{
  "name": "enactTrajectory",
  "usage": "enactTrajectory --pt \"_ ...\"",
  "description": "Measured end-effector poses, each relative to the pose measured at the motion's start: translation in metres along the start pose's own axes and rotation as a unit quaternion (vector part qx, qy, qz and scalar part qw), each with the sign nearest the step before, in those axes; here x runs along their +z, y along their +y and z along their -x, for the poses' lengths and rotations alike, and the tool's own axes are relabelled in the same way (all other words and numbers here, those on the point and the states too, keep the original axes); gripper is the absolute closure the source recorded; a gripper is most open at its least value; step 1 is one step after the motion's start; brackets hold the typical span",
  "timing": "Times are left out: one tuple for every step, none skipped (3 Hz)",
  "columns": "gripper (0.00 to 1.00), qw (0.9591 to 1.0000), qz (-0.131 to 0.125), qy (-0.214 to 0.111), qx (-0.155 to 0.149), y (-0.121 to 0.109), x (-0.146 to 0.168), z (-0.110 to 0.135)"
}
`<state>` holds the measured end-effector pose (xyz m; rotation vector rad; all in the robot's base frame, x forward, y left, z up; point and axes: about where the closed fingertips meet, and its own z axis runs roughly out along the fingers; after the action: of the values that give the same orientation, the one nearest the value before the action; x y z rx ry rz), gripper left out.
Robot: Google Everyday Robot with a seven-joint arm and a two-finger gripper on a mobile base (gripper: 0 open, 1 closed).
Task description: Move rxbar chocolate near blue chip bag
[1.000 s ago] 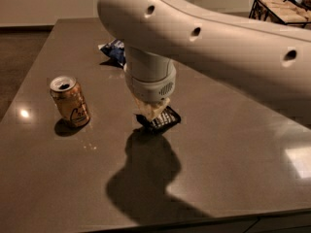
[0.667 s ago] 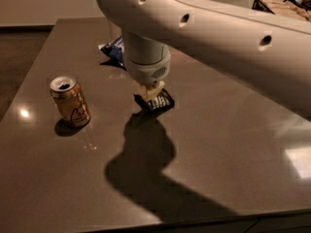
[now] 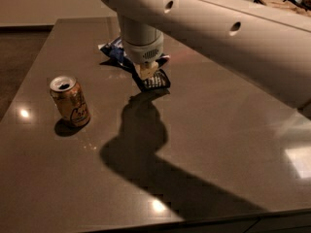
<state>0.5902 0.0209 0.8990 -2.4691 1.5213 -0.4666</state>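
1. Grey-brown and glossy, the bench is bare along its near edge apart from light glints and the broad shadow of the arm. Nothing there lies in the way.
2. Toward the left edge stands an open gold drink can, upright and well apart from the bar and the bag. It is off the line between them and looks like no obstacle.
3. Past the middle of the bench, toward the far edge, the gripper points down from the thick white arm, which reaches in from the right side. It is pinched narrow on the upper end of the rxbar chocolate, whose black wrapper with white lettering juts out below it, tilted. I cannot tell whether the bar's lower end rests on the bench.
4. Just behind the bar, nearer the far edge, lies the blue chip bag, crumpled and partly hidden by the arm. Bar and bag are just beside each other; whether they touch is hidden.
5. Judging by this, the carry looks nearly done: the bar is already near the bag. What seems left is to set it flat, release it and draw clear without nudging the bag.
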Motion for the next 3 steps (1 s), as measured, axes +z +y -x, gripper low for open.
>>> enactTrajectory --pt "0.82 0.9992 -0.007 0.023 0.032 -0.013 0.010 -0.013" --pt "0.58 0.9972 -0.009 0.041 0.062 -0.024 0.016 -0.025" --pt "0.35 0.9946 -0.009 0.040 0.096 -0.030 0.021 -0.036"
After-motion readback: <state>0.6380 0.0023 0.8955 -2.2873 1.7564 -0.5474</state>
